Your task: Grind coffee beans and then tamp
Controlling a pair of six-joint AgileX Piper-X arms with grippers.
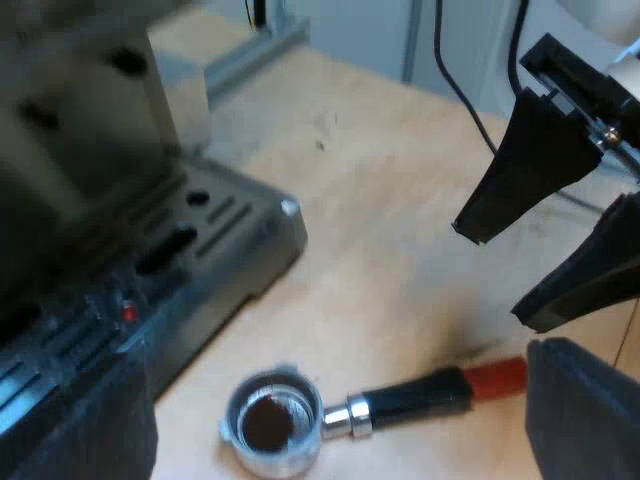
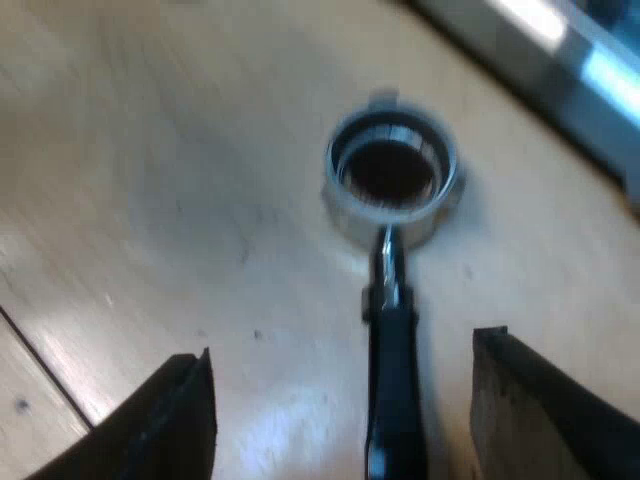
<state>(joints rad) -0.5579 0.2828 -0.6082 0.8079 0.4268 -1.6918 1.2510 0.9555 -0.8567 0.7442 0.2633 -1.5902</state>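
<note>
The metal holder [image 1: 350, 415] lies loose on the table with its basket up and dark ground coffee [image 1: 268, 422] inside. With the basket as the middle of a dial in the left wrist view, the black handle [image 1: 415, 398] runs out toward three o'clock and ends in its red tip [image 1: 497, 377]. In the right wrist view the same holder [image 2: 385, 255] sends its handle [image 2: 395, 390] straight to six o'clock.

The table [image 1: 400, 200] is pale wood, and a plank seam [image 2: 45, 370] shows at about eight o'clock from the basket in the right wrist view. The espresso machine [image 1: 200, 235] stands near, at about ten o'clock from the basket in the left wrist view. Its slotted steel drip tray [image 1: 215, 215] faces the holder without touching it. Past the table's far edge there is a grey metal rail [image 1: 250, 50] and pale panels [image 1: 370, 30].

The right gripper [image 2: 348, 345] is spread wide and holds nothing, with its fingers [image 2: 160, 420] on either side of the handle and clear of it. From the left wrist it [image 1: 500, 275] hangs over the red tip. The left gripper [image 1: 340, 360] is also spread wide and empty, its dark fingers [image 1: 585, 410] far apart
</note>
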